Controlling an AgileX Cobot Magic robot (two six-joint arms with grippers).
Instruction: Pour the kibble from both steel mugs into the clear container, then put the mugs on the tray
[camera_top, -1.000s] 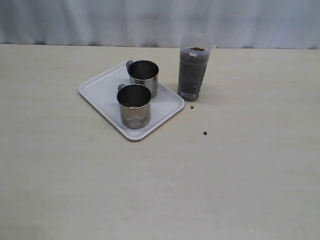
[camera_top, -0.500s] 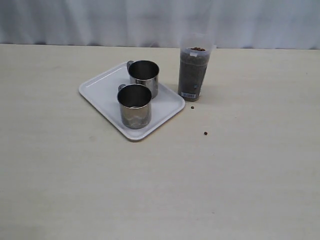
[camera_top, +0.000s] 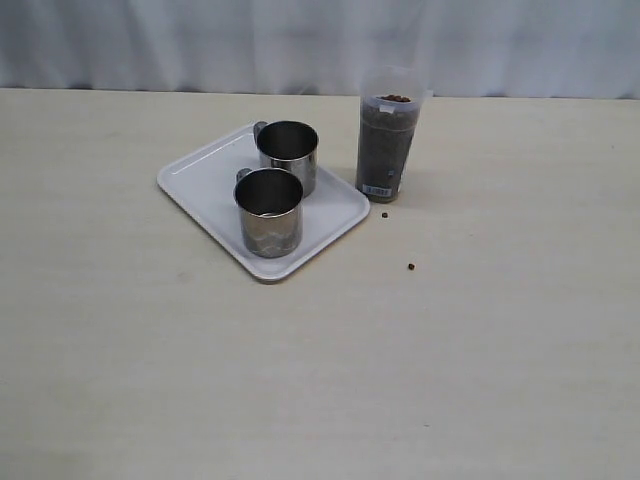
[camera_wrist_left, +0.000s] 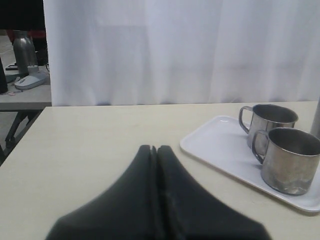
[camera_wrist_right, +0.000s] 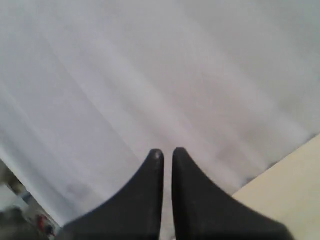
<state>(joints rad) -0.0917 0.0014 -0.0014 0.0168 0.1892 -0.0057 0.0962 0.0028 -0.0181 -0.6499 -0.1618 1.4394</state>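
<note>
**Pale table and white curtain: two mugs on one tray, kibble in one container**

Pale wood-grain table (camera_top: 320, 380) fills the exterior view, with a pleated white curtain (camera_top: 300, 45) along the upper edge. Left of centre lies one tray (camera_top: 195, 185): flat white plastic, rectangular, with rounded corners and a low rim, set on a diagonal. On it stand two steel mugs, upright, shiny and cylindrical, each with a small side handle. The rear mug (camera_top: 287, 155) and the front mug (camera_top: 268, 212) are just beside each other.

Just right of the tray, on the bare table, stands one clear container (camera_top: 387, 135), a tall translucent tumbler with a wider spouted rim. Brown kibble (camera_top: 395, 99) fills it almost to the top. Its barcode label (camera_top: 378, 189), near the base, is too small to read.

Two loose pellets lie on the table: the near pellet (camera_top: 384, 214) beside the container's base, and the far pellet (camera_top: 410, 266) toward the lower right.

My left gripper (camera_wrist_left: 154, 149) has its black fingers pressed together, holding nothing, well apart from the tray. My right gripper (camera_wrist_right: 167, 152) has its fingers all but touching, holding nothing, and faces the curtain.
</note>
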